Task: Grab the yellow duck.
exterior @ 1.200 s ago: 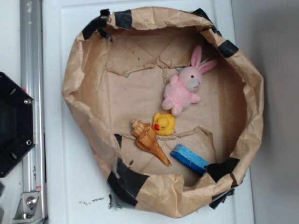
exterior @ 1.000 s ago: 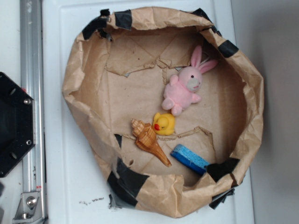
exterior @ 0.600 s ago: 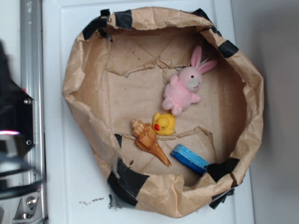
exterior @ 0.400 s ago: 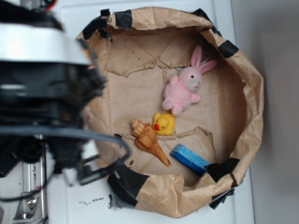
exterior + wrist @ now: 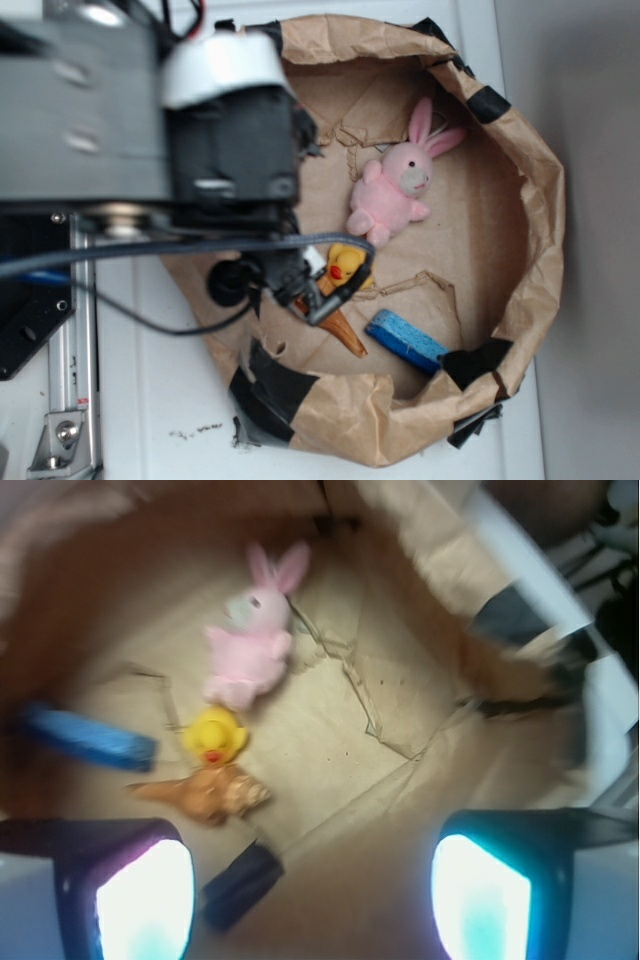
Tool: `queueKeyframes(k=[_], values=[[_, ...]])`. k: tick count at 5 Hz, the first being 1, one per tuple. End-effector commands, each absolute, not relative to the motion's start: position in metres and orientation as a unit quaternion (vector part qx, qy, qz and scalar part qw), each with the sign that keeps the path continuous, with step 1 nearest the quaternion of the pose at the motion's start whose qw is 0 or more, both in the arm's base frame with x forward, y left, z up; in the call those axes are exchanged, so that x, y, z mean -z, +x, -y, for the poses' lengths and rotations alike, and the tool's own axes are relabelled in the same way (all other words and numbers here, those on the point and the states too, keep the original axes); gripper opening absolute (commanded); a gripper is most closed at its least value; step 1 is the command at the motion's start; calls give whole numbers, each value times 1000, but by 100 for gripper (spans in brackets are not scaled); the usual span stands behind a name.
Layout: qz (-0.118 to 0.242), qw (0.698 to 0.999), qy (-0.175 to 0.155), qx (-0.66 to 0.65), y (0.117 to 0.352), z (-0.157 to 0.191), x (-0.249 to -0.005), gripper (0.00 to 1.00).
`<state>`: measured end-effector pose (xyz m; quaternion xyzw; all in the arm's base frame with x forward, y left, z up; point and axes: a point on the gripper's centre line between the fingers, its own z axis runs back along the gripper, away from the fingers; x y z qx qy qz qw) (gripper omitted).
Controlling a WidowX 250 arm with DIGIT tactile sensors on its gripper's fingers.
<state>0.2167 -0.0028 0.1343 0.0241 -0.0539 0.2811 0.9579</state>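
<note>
Zero contact yet: gripper [image 5: 310, 880] jaws apart, above bin [image 5: 420, 730], duck [image 5: 214, 737] untouched beside shell [image 5: 205, 793]. Approach, descent, grasp all remain.

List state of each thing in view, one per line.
gripper: open, above the bag floor, holding nothing
duck: upright, free, touching the shell
shell: lying on its side
bunny: lying down, apart from the gripper
blue block: lying flat by the wall
paper bag: open, rim rolled down and taped
</note>
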Motion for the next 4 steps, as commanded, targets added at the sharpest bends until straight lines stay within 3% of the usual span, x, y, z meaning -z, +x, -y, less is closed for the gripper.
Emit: queueKeyframes(k=[1, 2, 4], values=[[91, 959, 10, -267, 257, -11, -127, 100], [65, 972, 8, -226, 272, -10, -94, 100], [65, 972, 8, -226, 272, -10, -94, 100]])
